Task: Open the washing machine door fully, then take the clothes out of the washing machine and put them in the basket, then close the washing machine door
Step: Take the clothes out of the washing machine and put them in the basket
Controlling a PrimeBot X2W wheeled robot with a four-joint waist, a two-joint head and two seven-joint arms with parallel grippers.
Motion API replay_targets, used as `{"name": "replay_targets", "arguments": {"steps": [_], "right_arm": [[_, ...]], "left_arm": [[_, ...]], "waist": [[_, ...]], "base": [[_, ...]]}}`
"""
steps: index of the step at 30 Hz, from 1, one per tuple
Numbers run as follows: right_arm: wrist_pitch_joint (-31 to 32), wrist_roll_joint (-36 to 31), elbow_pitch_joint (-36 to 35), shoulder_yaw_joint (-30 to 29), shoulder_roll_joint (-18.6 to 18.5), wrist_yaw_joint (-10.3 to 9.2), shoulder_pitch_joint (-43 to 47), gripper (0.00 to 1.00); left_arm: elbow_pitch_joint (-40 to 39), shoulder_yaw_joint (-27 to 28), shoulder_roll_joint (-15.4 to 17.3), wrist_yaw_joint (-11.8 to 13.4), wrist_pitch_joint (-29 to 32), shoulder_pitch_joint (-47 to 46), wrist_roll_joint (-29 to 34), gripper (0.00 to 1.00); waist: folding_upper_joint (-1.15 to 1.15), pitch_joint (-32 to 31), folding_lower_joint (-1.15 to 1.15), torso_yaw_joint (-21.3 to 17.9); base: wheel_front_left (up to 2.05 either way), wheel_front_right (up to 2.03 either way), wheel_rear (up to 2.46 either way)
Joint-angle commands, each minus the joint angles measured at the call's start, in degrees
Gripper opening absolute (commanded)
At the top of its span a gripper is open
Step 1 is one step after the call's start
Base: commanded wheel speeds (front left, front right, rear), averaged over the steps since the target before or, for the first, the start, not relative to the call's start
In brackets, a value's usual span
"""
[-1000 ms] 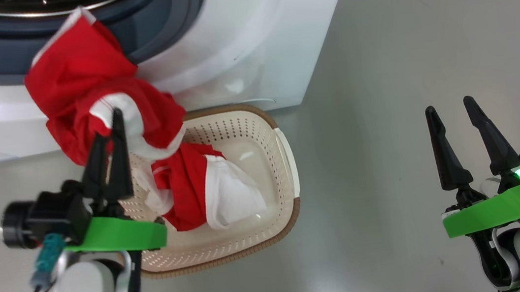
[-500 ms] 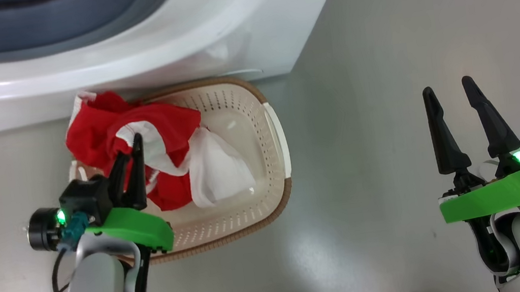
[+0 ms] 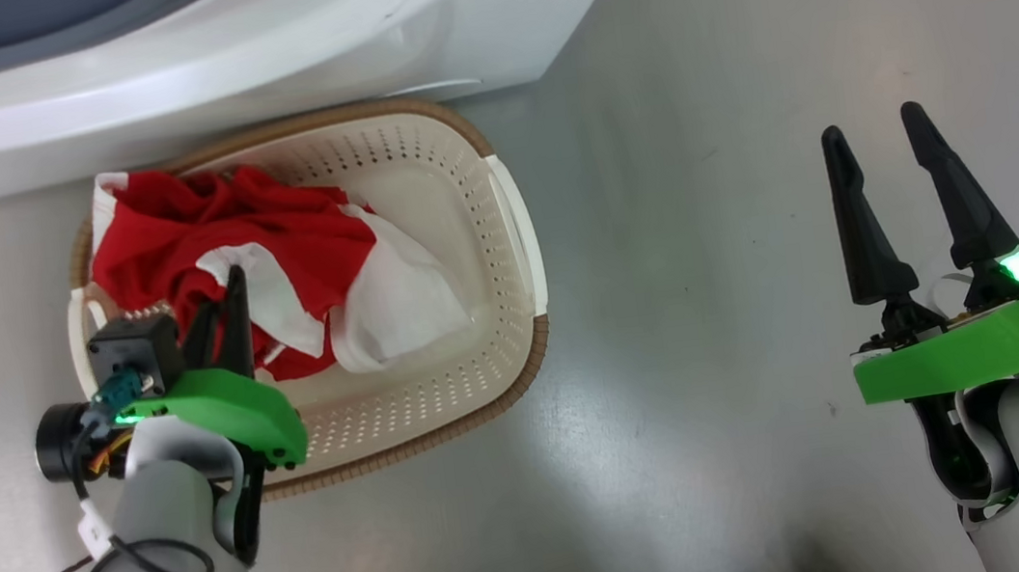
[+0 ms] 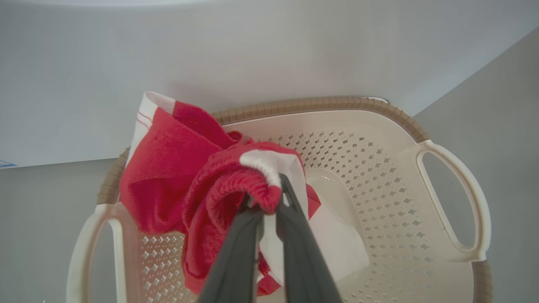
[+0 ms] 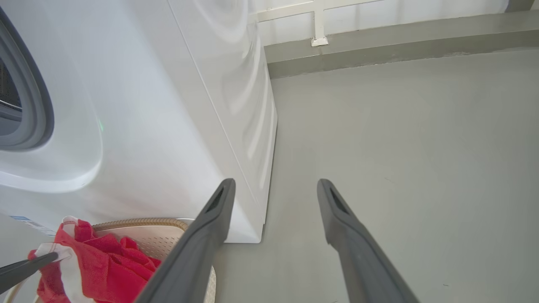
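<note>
Operator: Fabric is sitting pinched between the two fingers of the left gripper point(image 4: 269, 198), which are pressing nearly together on a white-edged red fold of the clothes point(image 4: 168, 168). What is worrying you?

Observer: That fold is wrapping round the fingertips. If the jaws are parting only slightly, or the hand is rising too soon, the cloth may be clinging on and riding up out of the basket point(image 4: 379, 168).

Operator: And just below the hand?

Observer: Most of the pile is lying inside the basket, directly under and ahead of the fingers, so a release here is looking safe for the bulk of it. Beyond the fingertips, though, one white-trimmed corner is draping over the far rim. I am judging that a tug from the hand could be dragging that corner, and more with it, over the edge onto the floor point(image 3: 715, 300).

Operator: Farther out?

Observer: The washing machine point(image 3: 249, 65) is standing right behind the basket, past the fingertips, so a hand swinging forward carelessly may be knocking its front. The right gripper point(image 3: 870, 121) is hanging well off to the other side, fingers spread wide and holding nothing, so it is threatening nothing. Whether more is lying in the drum, I cannot tell.
</note>
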Motion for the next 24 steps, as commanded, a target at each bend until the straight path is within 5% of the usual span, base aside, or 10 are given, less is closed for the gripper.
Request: {"name": "replay_targets", "arguments": {"steps": [1,7,11,13,24], "right_arm": [[-0.4,0.0,-1.4,1.3,0.1,0.36,0.1,1.0],[-0.4,-0.2,-1.6,1.4,0.1,0.36,-0.6,1.0],[-0.4,-0.4,-1.7,1.3,0.1,0.36,-0.6,1.0],[-0.4,-0.5,-1.7,1.3,0.1,0.36,-0.7,1.0],[-0.4,-0.7,-1.1,1.2,0.1,0.36,-0.6,1.0]], "left_arm": [[0.3,1.4,1.4,-0.3,-0.3,0.1,-0.3,0.0],[4.0,0.4,1.7,-0.3,-0.3,-2.5,-1.4,0.0],[5.0,0.0,1.9,-0.4,-0.3,-3.4,-2.2,0.45],[5.2,0.1,2.1,-0.4,-0.3,-3.6,-2.4,0.98],[3.9,1.1,2.3,-0.4,-0.3,-2.6,-3.4,1.0]], "waist": [[0.0,0.7,0.0,-0.4],[0.0,1.9,0.0,-0.4],[0.0,2.1,0.0,-0.3],[0.0,2.1,0.0,-0.2],[0.0,-0.1,0.0,0.4]], "base": [[0.0,0.0,0.0],[0.0,0.0,0.0],[0.0,0.0,0.0],[0.0,0.0,0.0],[0.0,0.0,0.0]]}}
